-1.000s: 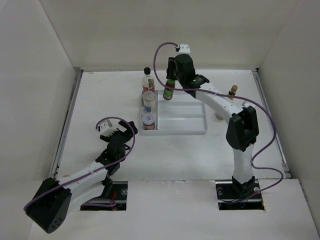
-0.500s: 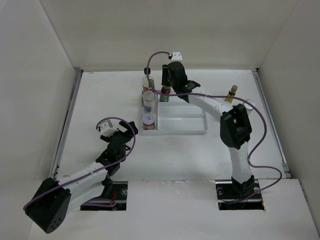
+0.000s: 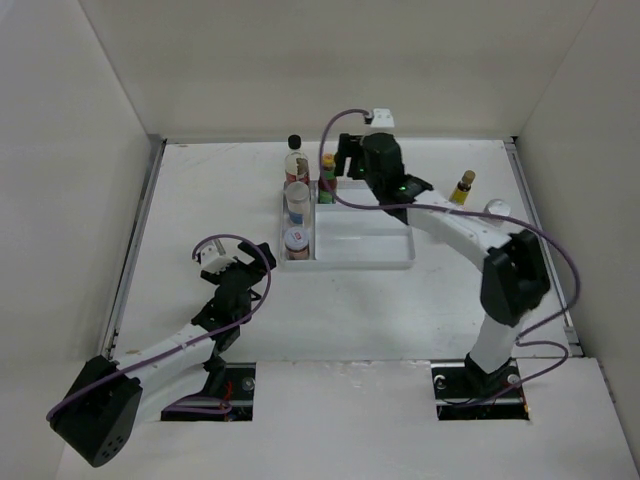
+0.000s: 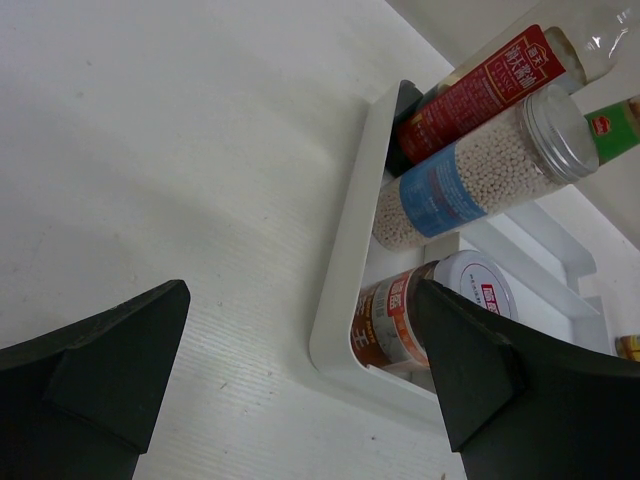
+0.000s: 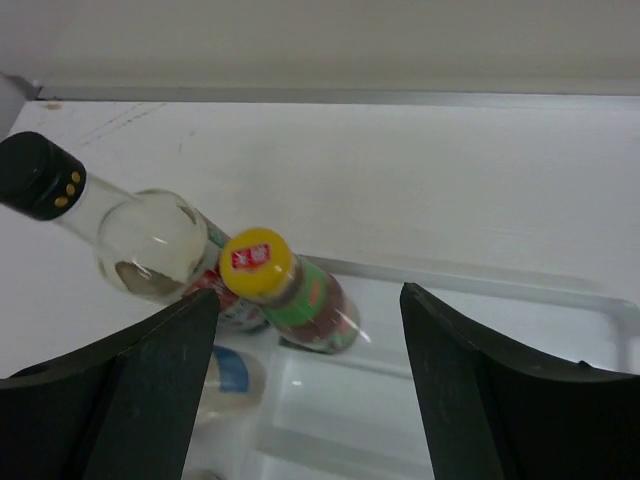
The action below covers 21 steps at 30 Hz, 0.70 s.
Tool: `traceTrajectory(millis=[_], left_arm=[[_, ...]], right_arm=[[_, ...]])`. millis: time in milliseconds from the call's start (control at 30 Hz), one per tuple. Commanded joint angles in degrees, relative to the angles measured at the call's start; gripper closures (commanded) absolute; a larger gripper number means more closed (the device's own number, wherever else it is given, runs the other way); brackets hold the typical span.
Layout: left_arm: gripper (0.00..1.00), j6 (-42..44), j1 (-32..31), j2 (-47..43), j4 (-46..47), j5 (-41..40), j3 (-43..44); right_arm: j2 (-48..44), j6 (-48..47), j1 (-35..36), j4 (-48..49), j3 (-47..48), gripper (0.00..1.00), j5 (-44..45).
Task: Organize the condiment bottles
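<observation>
The green bottle (image 3: pixel 326 182) w/ its yellow cap (image 5: pixel 257 258) stands upright in the big section of the tray (image 3: pixel 360 263), at that section's upper-left corner in the top view. It is just beside the black-capped bottle (image 3: pixel 294 158).

The right claw (image 5: pixel 306 292) is spread wide, both fingers drawn back from the green bottle. Neither finger touches it in the wrist view, so the claw grips nothing.

Handling, as a guess:
- Small, light and stiff, prob. glass or hard plastic.
- Smooth sides, so likely slippery.
- Tall and narrow, so it tips easily.
- Best hold is across the body at the label, below the cap, not on the neck.
- Little finger room on the side facing the black-capped bottle.

The narrow left section also holds a pellet jar (image 4: pixel 470 185) and a white-lidded jar (image 4: pixel 430 310). An amber bottle (image 3: pixel 463 187) stands on the table (image 3: pixel 200 200), upper right of the top view, apart from the tray.

The right arm (image 3: pixel 450 225) stretches long from the lower right, across the tray toward the green bottle. Its wrist is pitched down over the bottle tops.

The left arm (image 3: pixel 170 350) lies folded low at lower left. The left claw (image 4: pixel 300 300) faces the tray's near-left corner, fingers wide apart and empty, not touching the tray.
</observation>
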Motion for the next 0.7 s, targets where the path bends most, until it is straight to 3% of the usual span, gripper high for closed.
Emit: traceTrajectory(millis=[0,233,367,667], left_arm=[[0.0,-0.37,-0.06,-0.55,2.43,-0.23,-0.48],[0.0,-0.45,-0.32,0.67,2.78,0.3,-0.04],[0.0,-0.45,-0.41,1.38,3.13,1.01,0.31],[0.0,-0.37,-0.15,2.87,3.4,1.53,0.67]], right_arm=[[-13.76,1.0,-5.02,5.12,-8.29,0.19,2.0],[-32.5,5.39,-17.49,2.75,-35.54,0.11,8.77],[-33.48,5.57,-21.55,0.03,-39.79,0.07,9.99],[-24.52,6.27,-23.57,-0.51,-37.42,0.06,9.65]])
